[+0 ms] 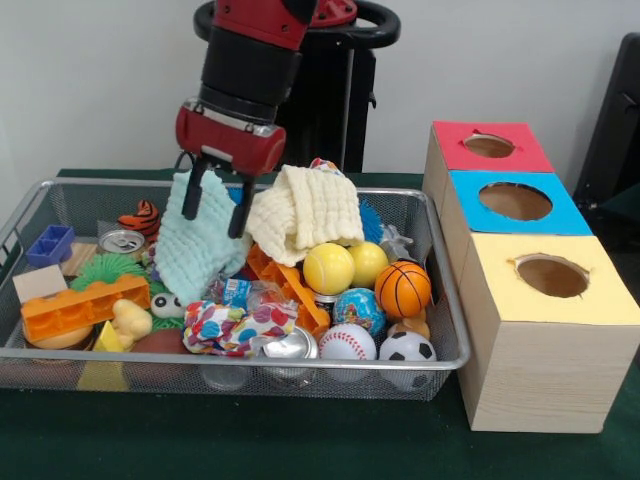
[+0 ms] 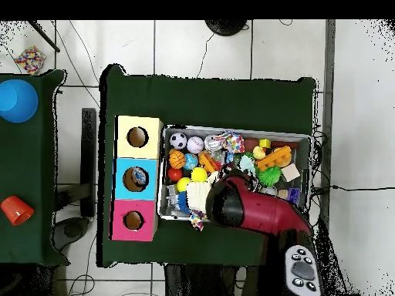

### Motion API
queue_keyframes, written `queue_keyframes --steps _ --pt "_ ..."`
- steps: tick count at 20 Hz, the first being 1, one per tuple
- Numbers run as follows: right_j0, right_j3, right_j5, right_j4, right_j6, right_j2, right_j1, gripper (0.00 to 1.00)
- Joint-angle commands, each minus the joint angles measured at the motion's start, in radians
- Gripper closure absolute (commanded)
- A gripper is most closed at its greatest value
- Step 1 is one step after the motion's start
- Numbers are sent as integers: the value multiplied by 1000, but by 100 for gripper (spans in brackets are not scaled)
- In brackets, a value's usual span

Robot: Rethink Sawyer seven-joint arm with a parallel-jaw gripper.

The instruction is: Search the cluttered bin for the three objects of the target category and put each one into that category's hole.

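We see the gripper (image 1: pixel 213 205) above the wire bin (image 1: pixel 440 300), upper left of centre in the front view, jaws fully open with the pale green cloth (image 1: pixel 195 250) between them. The cloth lies on the clutter, top edge at the jaws.

Crowding it: a cream knitted cloth (image 1: pixel 305 210) touching its right side, an orange toy block (image 1: pixel 85 305) and a green spiky ball (image 1: pixel 105 268) to the lower left, a crushed can (image 1: pixel 122 241) and a blue tray piece (image 1: pixel 50 244) at far left. Right half of the bin holds balls: two yellow balls (image 1: pixel 328 268), a basketball (image 1: pixel 403 288), a globe ball (image 1: pixel 358 308), a baseball (image 1: pixel 347 343), a soccer ball (image 1: pixel 407 348).

Three boxes stand just right of the bin, each with a round hole on top: the red box (image 1: pixel 490 146) furthest back, the blue box (image 1: pixel 515 202) in the middle, the yellow box (image 1: pixel 550 276) nearest.

In the overhead view the arm (image 2: pixel 254 212) covers the bin's lower middle. The bench (image 1: pixel 300 440) has a dark green cover; the floor (image 2: pixel 193 46) is pale tile with cables, and a second green table at frame left carries a blue cup (image 2: pixel 17 100) and a red cup (image 2: pixel 15 210).
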Motion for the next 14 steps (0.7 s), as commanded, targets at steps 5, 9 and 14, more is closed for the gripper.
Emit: queue_keyframes --steps 5,9,14 --pt "-139 16 11 43 117 233 18 0" --pt "-183 33 12 42 117 281 29 0" --pt "-180 43 10 35 125 281 31 0"
